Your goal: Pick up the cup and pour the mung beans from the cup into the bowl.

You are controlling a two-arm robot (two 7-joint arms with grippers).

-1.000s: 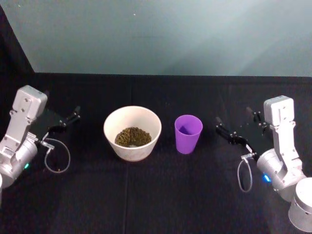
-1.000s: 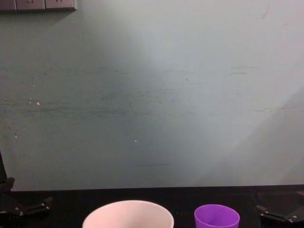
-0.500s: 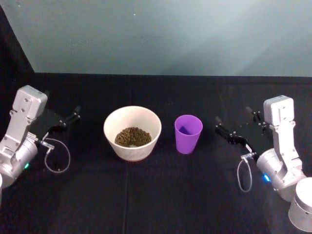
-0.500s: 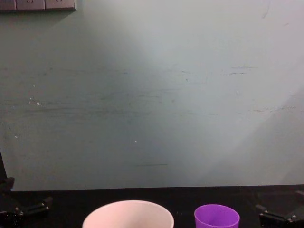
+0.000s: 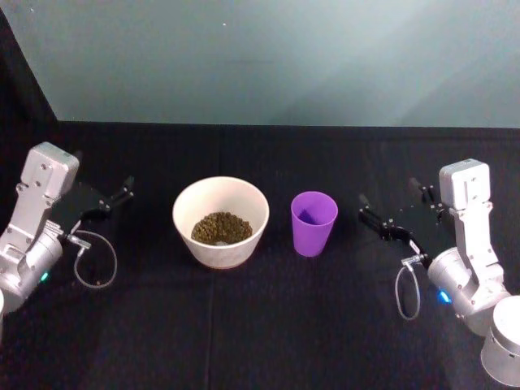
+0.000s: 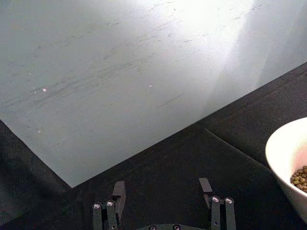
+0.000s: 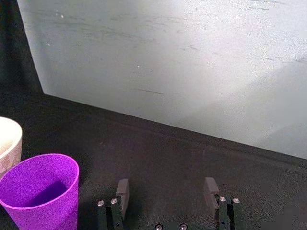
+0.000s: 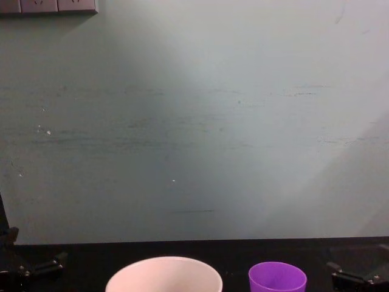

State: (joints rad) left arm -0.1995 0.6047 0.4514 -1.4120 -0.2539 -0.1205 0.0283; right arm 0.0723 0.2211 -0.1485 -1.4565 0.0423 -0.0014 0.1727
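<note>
Head view, left to right: left gripper (image 5: 114, 197) parked near the table's left edge, fingers apart on nothing, well apart from the bowl (image 5: 220, 221); cream bowl upright at centre with mung beans (image 5: 221, 228) already heaped in its bottom; purple cup (image 5: 314, 222) upright just beside the bowl on its right, not touching; right gripper (image 5: 394, 213) level with the cup on its far side, fingers spread wide and empty, a clear gap of cloth between. Cup interior looks bare purple from above and from the right wrist view — no beans made out there, though the very bottom sits in shadow. Judged from that, pour most likely done and the cup set back down, arms clear of it. If a check or repeat is called for: approach from the right with fingers kept wide, close on the cup's mid-wall rather than the rim — smooth tapered plastic, likely to slip upward if squeezed low — then lift straight before swinging over the bowl, tip slowly toward the bowl's centre, keep the lip inside the rim. Light cup, easy to knock over with a fingertip on the way in. Surface: black cloth (image 5: 268, 325) over the whole table, faint creases, matte. Behind: plain pale grey-green wall (image 8: 194, 121), scuffed, with a socket strip (image 8: 48, 6) at the upper left of the chest view.
</note>
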